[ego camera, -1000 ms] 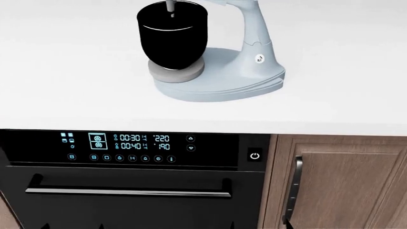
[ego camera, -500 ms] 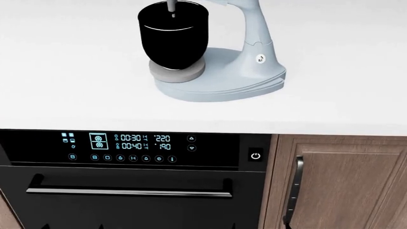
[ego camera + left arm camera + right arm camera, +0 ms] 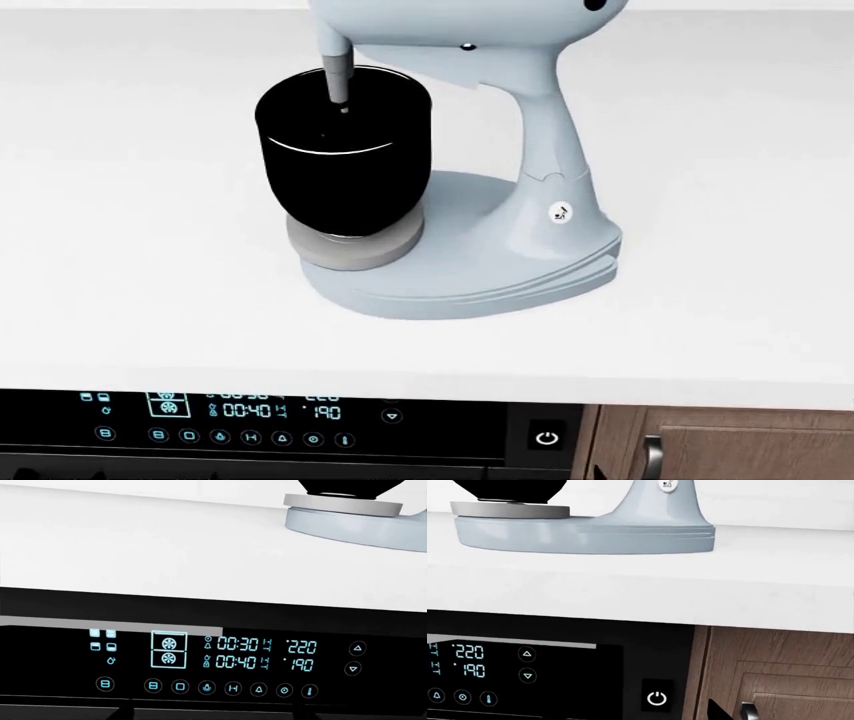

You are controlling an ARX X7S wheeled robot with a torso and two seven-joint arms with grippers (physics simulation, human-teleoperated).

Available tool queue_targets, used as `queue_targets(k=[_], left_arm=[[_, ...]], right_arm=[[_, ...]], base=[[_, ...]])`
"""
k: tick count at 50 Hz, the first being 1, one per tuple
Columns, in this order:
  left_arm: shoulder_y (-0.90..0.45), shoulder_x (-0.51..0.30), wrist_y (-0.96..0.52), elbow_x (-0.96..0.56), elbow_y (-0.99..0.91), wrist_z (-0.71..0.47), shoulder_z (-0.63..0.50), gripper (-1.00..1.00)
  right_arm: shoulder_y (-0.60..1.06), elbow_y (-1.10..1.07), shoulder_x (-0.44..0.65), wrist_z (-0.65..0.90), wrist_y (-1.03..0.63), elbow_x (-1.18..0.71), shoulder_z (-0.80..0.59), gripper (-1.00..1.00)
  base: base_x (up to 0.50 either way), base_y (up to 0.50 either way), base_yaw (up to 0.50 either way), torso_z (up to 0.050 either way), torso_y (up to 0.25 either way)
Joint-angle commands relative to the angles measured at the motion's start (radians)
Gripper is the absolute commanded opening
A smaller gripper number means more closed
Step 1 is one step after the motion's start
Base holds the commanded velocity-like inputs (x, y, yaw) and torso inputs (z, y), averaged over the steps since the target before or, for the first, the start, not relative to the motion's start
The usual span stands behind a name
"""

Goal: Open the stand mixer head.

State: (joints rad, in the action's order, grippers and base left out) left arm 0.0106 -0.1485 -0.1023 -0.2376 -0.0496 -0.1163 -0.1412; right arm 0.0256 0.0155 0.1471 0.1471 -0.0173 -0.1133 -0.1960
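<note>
Nearest, along the bottom edge of the head view, is the oven control panel (image 3: 220, 412) with lit digits, a power button (image 3: 547, 438) lower right, and a strip of wood cabinet (image 3: 727, 445) in the corner. Above that the white table (image 3: 120, 300) fills most of the frame. On it at center sits the mixer base (image 3: 467, 270), with the black bowl (image 3: 343, 165) on a grey disc toward its left and the neck rising on the right. The stand mixer head (image 3: 454, 25) runs along the top center, down over the bowl, its grey shaft (image 3: 334, 80) dipping into it; looks closed to me, and part of it is cut off by the frame. Only the dark fingertips of both grippers show, at the bottom edge, and they are spread apart. Both wrist cams look at the oven front and table edge from low down. Risks as I judge them: arms catching the table lip on the way up, nudging the bowl, or pushing the whole mixer instead of tilting the head.
</note>
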Motion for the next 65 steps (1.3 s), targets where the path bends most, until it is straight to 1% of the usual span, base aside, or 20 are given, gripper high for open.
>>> queue_targets(k=[1, 3, 4, 7, 9, 10, 12, 18, 19, 21, 23, 27, 28, 32, 36, 41, 48, 57, 58, 65], left_arm=[[-0.003, 0.012, 0.041, 0.046, 0.011, -0.004, 0.006, 1.00], [-0.002, 0.010, 0.041, 0.045, 0.010, -0.005, 0.004, 1.00], [-0.001, 0.010, 0.042, 0.041, 0.010, -0.005, 0.004, 1.00], [-0.002, 0.008, 0.040, 0.042, 0.009, -0.009, 0.001, 1.00], [-0.002, 0.007, 0.041, 0.040, 0.008, -0.009, -0.001, 1.00], [-0.002, 0.010, 0.063, 0.041, 0.030, -0.006, -0.001, 1.00], [-0.003, 0.010, 0.071, 0.041, 0.042, -0.006, -0.004, 1.00], [-0.004, 0.002, 0.040, 0.035, 0.012, -0.016, -0.009, 1.00], [-0.003, 0.001, 0.041, 0.028, 0.009, -0.013, -0.008, 1.00], [-0.004, 0.002, 0.056, 0.030, 0.024, -0.012, -0.010, 1.00], [-0.004, 0.000, 0.040, 0.027, 0.010, -0.017, -0.012, 1.00], [-0.006, -0.003, 0.037, 0.023, 0.010, -0.019, -0.014, 1.00], [-0.006, 0.001, 0.065, 0.027, 0.039, -0.014, -0.016, 1.00], [-0.008, -0.001, 0.073, 0.025, 0.049, -0.016, -0.017, 1.00], [-0.005, -0.009, 0.037, 0.016, 0.006, -0.026, -0.017, 1.00], [-0.003, -0.013, 0.038, 0.012, 0.000, -0.029, -0.020, 1.00], [-0.004, -0.016, 0.042, 0.011, 0.003, -0.033, -0.026, 1.00], [-0.006, -0.021, 0.041, 0.007, 0.001, -0.040, -0.030, 1.00], [-0.007, -0.018, 0.064, 0.011, 0.027, -0.036, -0.032, 1.00], [-0.008, -0.026, 0.041, 0.002, -0.001, -0.047, -0.030, 1.00]], right_arm=[[-0.009, -0.008, -0.010, -0.020, -0.005, -0.003, 0.014, 1.00], [-0.013, -0.019, -0.011, -0.025, 0.000, -0.028, 0.023, 1.00], [-0.010, -0.005, -0.013, 0.009, 0.024, 0.013, 0.022, 1.00], [-0.015, -0.011, -0.008, -0.021, 0.014, -0.026, 0.019, 1.00], [-0.012, -0.004, -0.006, 0.019, 0.010, 0.027, 0.010, 1.00], [-0.013, -0.012, -0.002, -0.008, -0.005, -0.007, 0.010, 1.00], [-0.005, 0.004, -0.004, 0.013, -0.001, 0.011, 0.011, 1.00], [0.005, -0.034, -0.006, 0.031, -0.046, -0.030, 0.040, 1.00], [-0.003, -0.041, -0.001, -0.006, -0.056, -0.071, 0.037, -1.00], [-0.016, -0.076, 0.010, -0.025, -0.057, -0.082, 0.028, -1.00], [-0.011, -0.104, 0.010, 0.017, -0.067, -0.052, 0.036, -1.00], [0.018, -0.242, 0.032, 0.039, -0.169, -0.078, 0.056, -1.00], [0.032, -0.283, 0.035, 0.042, -0.176, -0.082, 0.060, -1.00], [0.131, -0.395, 0.038, 0.054, -0.291, -0.106, 0.057, -1.00], [0.236, -0.464, 0.031, 0.080, -0.394, -0.122, 0.057, -1.00], [0.302, -0.466, 0.004, 0.092, -0.434, -0.152, 0.057, -1.00], [0.334, -0.411, -0.015, 0.102, -0.413, -0.159, 0.057, -1.00], [0.391, -0.358, -0.007, 0.099, -0.432, -0.159, 0.041, -1.00], [0.395, -0.354, -0.007, 0.099, -0.440, -0.164, 0.040, -1.00], [0.382, -0.341, -0.008, 0.106, -0.435, -0.176, 0.043, -1.00]], base=[[0.00, 0.00, 0.00, 0.000, 0.000], [0.00, 0.00, 0.00, 0.000, 0.000], [0.00, 0.00, 0.00, 0.000, 0.000], [0.00, 0.00, 0.00, 0.000, 0.000], [0.00, 0.00, 0.00, 0.000, 0.000], [0.00, 0.00, 0.00, 0.000, 0.000], [0.00, 0.00, 0.00, 0.000, 0.000], [0.00, 0.00, 0.00, 0.000, 0.000], [0.00, 0.00, 0.00, 0.000, 0.000], [0.00, 0.00, 0.00, 0.000, 0.000], [0.00, 0.00, 0.00, 0.000, 0.000], [0.00, 0.00, 0.00, 0.000, 0.000], [0.00, 0.00, 0.00, 0.000, 0.000], [0.00, 0.00, 0.00, 0.000, 0.000], [0.00, 0.00, 0.00, 0.000, 0.000], [0.00, 0.00, 0.00, 0.000, 0.000], [0.00, 0.00, 0.00, 0.000, 0.000], [0.00, 0.00, 0.00, 0.000, 0.000], [0.00, 0.00, 0.00, 0.000, 0.000], [0.00, 0.00, 0.00, 0.000, 0.000]])
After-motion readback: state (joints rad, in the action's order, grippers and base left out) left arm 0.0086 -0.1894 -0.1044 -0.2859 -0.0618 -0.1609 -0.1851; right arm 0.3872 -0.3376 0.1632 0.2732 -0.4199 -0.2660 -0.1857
